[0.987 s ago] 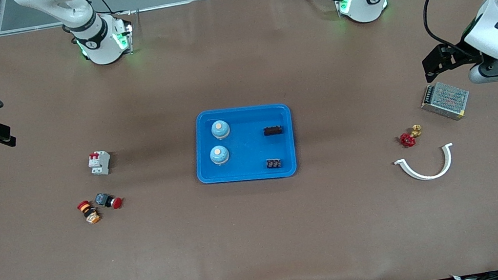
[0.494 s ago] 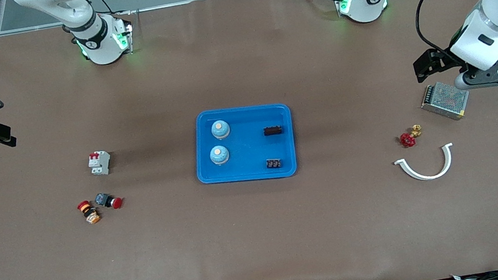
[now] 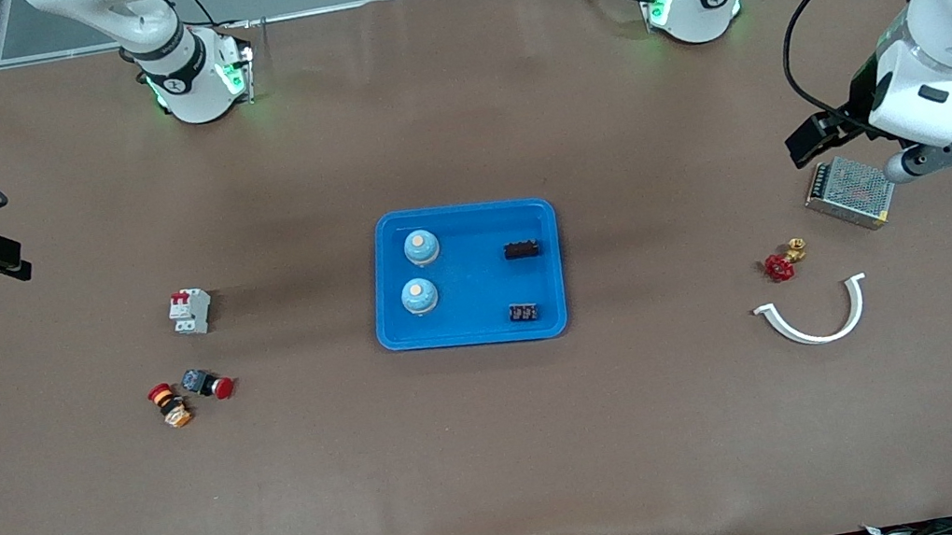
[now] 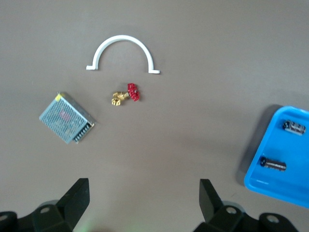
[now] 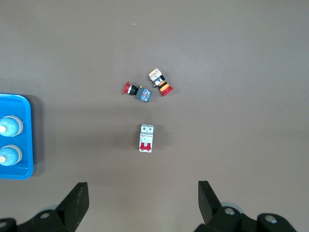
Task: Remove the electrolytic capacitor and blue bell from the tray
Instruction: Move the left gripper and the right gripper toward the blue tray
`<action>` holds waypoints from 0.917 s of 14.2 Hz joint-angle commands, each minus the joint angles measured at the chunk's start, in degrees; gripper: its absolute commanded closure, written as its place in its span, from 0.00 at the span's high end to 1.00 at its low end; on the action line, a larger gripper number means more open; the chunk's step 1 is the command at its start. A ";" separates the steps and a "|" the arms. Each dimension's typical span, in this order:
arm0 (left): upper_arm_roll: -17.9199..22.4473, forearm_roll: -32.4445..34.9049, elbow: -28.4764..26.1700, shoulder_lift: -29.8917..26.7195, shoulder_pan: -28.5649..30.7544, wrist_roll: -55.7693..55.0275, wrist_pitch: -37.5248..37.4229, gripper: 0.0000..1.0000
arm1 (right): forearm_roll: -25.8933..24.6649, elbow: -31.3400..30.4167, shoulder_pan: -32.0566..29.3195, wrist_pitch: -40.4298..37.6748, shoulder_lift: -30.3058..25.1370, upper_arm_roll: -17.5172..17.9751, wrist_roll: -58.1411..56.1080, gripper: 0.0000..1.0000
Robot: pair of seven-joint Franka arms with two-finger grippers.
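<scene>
Right end effector hangs over the counter edge at the right arm's end, fingers spread wide, holding nothing. That arm looks to be waiting.

Loose clutter near it: white breaker, and nearer the front camera two red-capped pushbuttons. Not task items.

Tray sits mid-counter, flat. In it, toward the right arm's end: two blue bells, one farther from the front camera, one nearer, close together but apart. Toward the left arm's end: two small dark parts, one farther, one nearer. The left wrist view shows the farther one as a dark cylinder lying on its side, so probably the electrolytic capacitor. Can't confirm the nearer one.

Handling, my read:
- Bell: rigid, light, smooth dome, likely slippery. Pinch low across the base skirt, not the dome or the top button. Approach so the fingers clear its neighbour.
- Capacitor: tiny, light, stiff, will roll. Pinch across the body, fingers square to its long axis. Leads, if any, bend easily.
- Tray is light plastic; it may slide if nudged.

Toward the left arm's end: red-handled brass valve, white half-ring clamp, metal mesh power supply.

Left end effector is over the counter just by the power supply, fingers spread, empty, well apart from the tray.
</scene>
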 commanded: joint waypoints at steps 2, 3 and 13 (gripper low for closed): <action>-1.27 0.11 -2.29 -0.71 -0.08 -11.14 2.32 1.00 | -0.51 1.78 -0.29 -1.02 0.57 -0.40 0.15 1.00; -1.27 -1.02 -3.08 -0.71 -0.08 -13.96 3.37 1.00 | -0.51 1.78 -0.56 -1.19 0.57 -0.40 -0.37 1.00; -8.99 -7.01 -12.40 0.69 -0.43 -44.82 16.99 1.00 | -0.60 1.61 0.06 -2.42 0.75 -0.40 0.06 1.00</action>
